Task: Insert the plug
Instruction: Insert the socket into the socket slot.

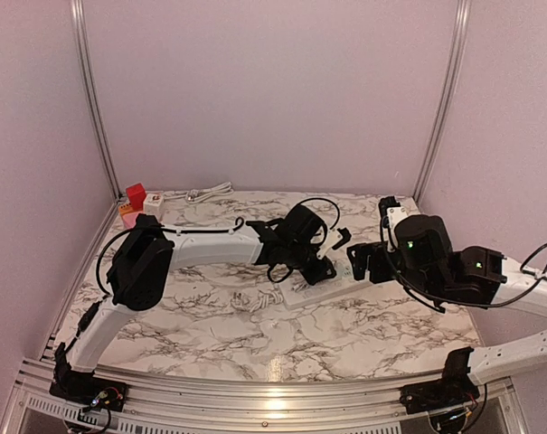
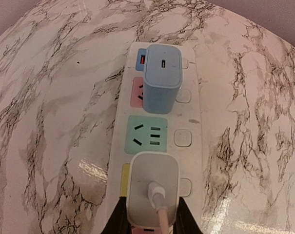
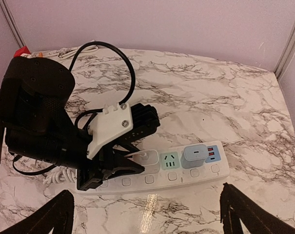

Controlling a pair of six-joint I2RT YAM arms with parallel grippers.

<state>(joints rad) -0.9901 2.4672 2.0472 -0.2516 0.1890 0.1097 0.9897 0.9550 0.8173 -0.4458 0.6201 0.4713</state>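
Observation:
A white power strip lies on the marble table. A blue charger sits in its pink socket, and the green socket is empty. My left gripper is shut on a white plug with a pale cable, held on the yellow socket; I cannot tell how deep it sits. In the right wrist view the plug stands against the strip between the left gripper's fingers. My right gripper is open and empty, just right of the strip.
A coiled white cable lies left of the strip. Red, pink and white blocks and a white cord sit at the back left by the wall. The left arm stretches across the middle of the table.

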